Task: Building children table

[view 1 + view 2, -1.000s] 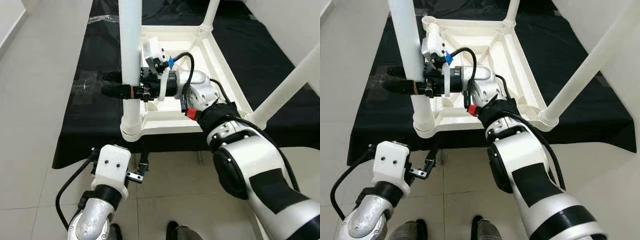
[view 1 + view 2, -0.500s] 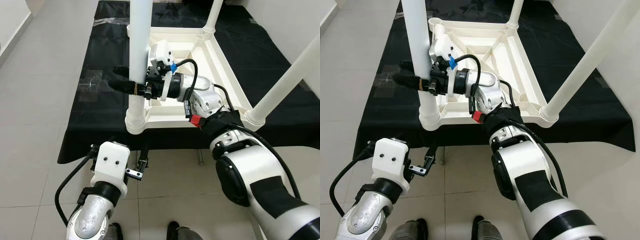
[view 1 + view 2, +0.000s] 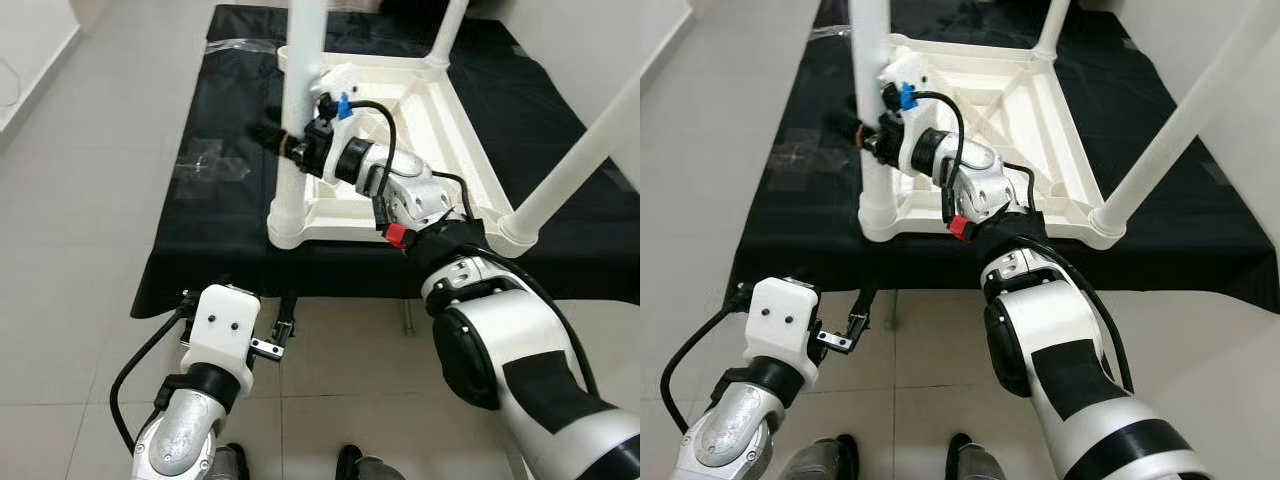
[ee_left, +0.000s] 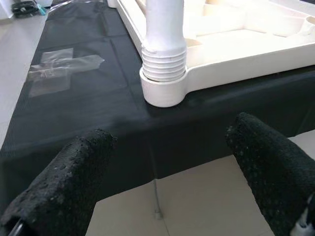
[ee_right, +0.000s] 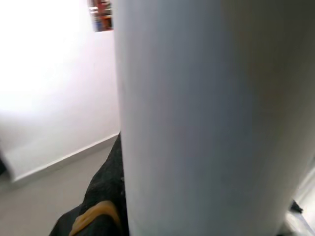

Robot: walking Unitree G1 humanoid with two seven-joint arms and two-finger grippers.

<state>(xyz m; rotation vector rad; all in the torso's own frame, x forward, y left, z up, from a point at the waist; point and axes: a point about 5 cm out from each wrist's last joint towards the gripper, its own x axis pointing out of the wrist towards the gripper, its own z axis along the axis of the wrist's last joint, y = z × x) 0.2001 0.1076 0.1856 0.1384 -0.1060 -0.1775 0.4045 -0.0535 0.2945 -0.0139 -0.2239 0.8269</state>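
Right claw (image 3: 283,140) farther along table leg (image 3: 298,90)

Bright, even, sharp; close wrist blur.

Upturned table (image 3: 440,120) lies on cloth (image 3: 215,215), legs (image 3: 297,110) upward.

We see a low surface draped in a black cloth (image 3: 210,250) standing on a pale tiled floor (image 3: 80,230). On the cloth lies the white plastic table top (image 3: 440,120), upside down, its legs pointing up from the corner sockets. Beside it, toward the robot's left, a crumpled clear plastic sheet (image 3: 205,165) lies flat on the cloth.
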